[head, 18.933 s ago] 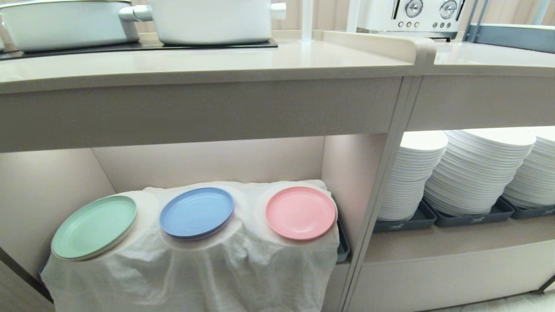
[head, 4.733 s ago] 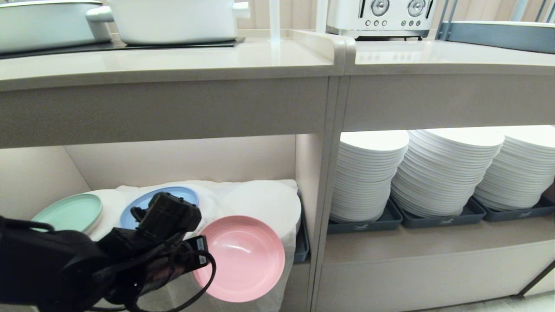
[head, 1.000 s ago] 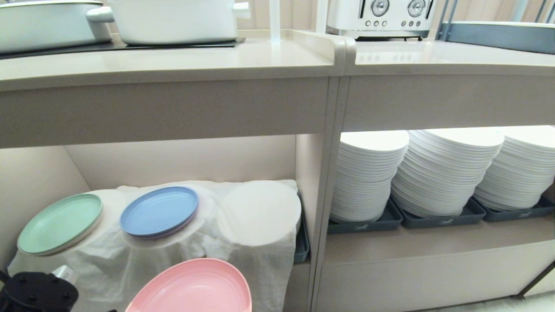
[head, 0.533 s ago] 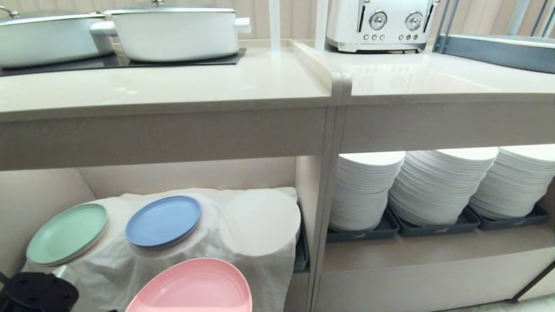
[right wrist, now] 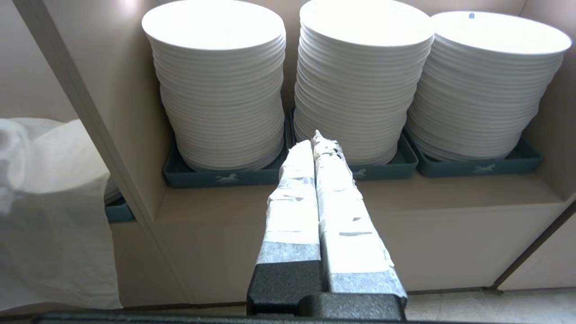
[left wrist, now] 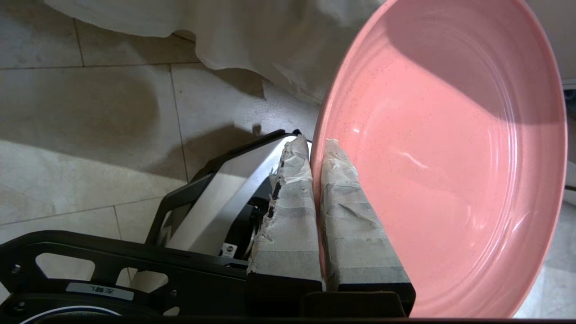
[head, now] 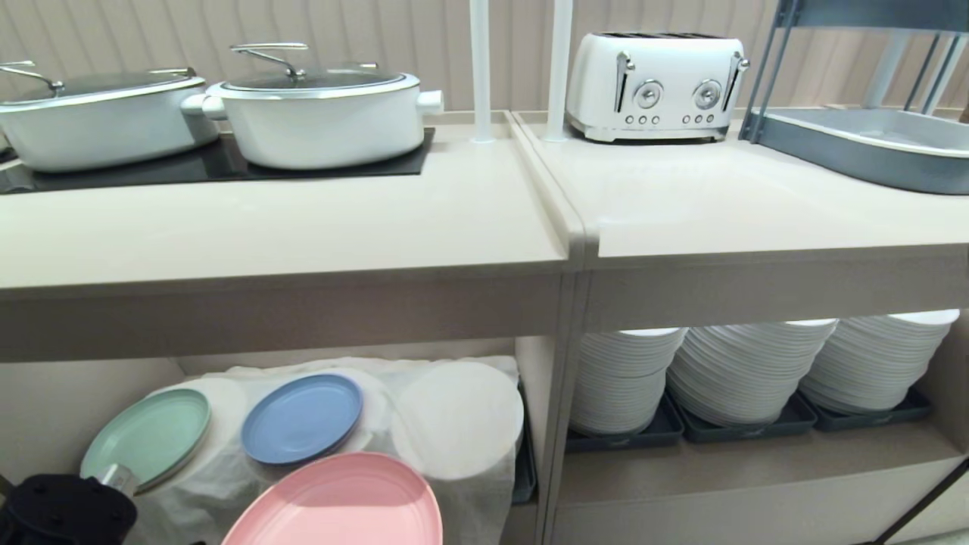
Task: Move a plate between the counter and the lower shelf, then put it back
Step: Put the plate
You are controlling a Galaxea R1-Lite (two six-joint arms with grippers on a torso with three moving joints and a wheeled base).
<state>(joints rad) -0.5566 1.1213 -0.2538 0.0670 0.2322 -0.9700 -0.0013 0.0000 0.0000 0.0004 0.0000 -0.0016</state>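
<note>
While the pink plate (left wrist: 443,153) is clamped by its rim in the left gripper (left wrist: 317,148), clear of the cloth-draped lower shelf (head: 462,416), placement on the counter (head: 303,227) and its return remain outstanding. Right gripper (right wrist: 315,144) is parked, fingers together.

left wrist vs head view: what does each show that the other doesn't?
Left wrist only: the left claw shut on the pink plate's rim, with floor tiles below. Head only: the counter with pots and toaster, the blue plate, the green plate, white plate stacks. Both: the pink plate and white cloth.
</note>
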